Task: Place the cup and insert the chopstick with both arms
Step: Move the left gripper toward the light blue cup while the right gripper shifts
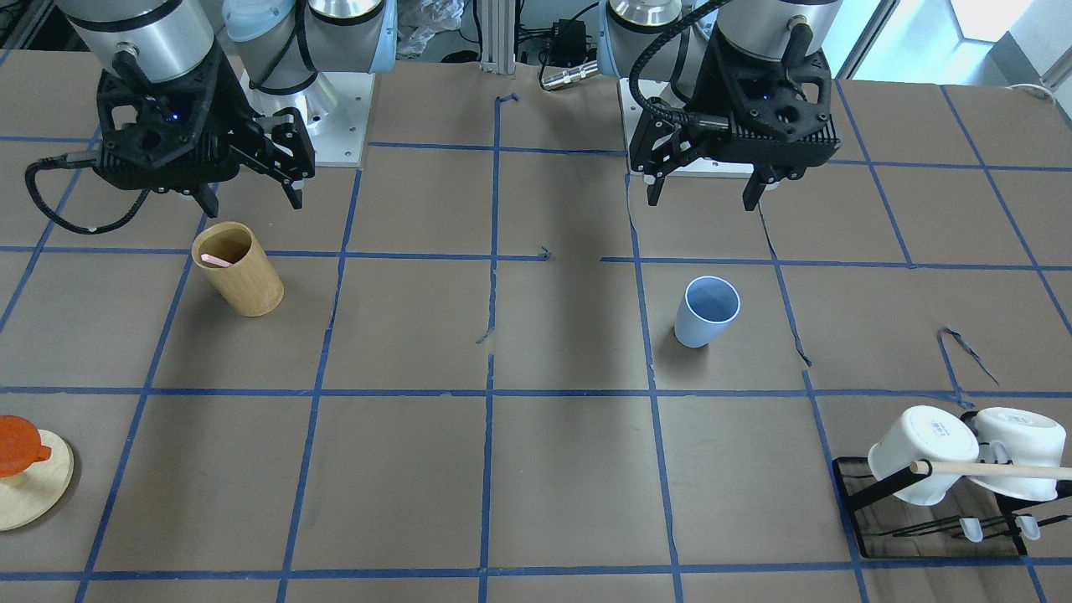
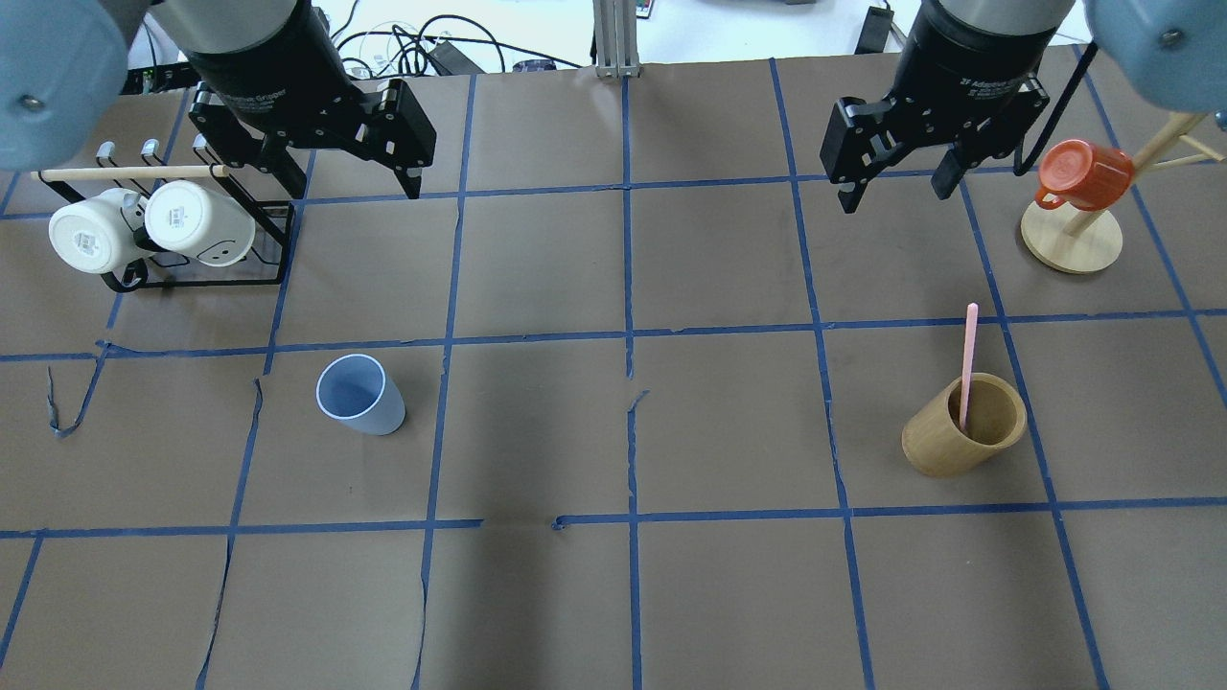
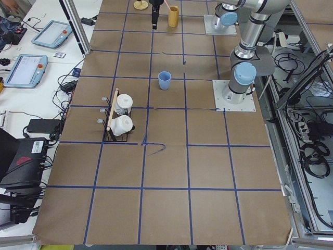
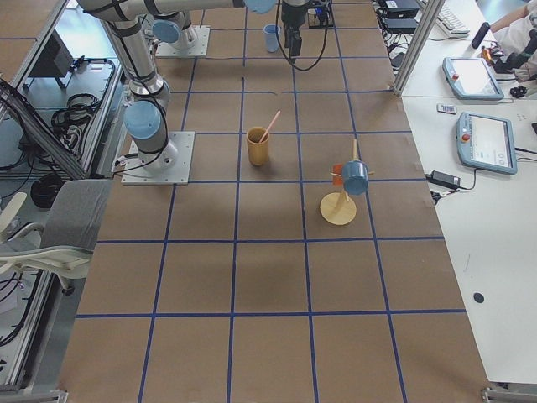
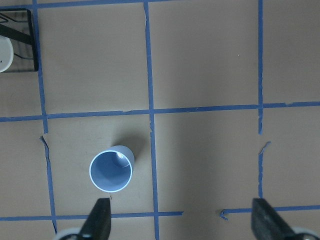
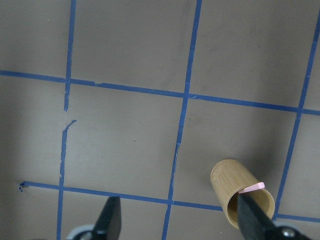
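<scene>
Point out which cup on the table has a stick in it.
The wooden cup, on the robot's right: a pink stick leans in it. The blue cup stands empty.

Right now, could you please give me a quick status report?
Left gripper open, empty. Right gripper open, empty. Blue cup upright on table; pink chopstick in bamboo holder. Nothing blocking either.

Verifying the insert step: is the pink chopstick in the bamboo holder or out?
In. The pink chopstick leans inside the bamboo holder, lower end below the rim, upper end sticking out.
</scene>
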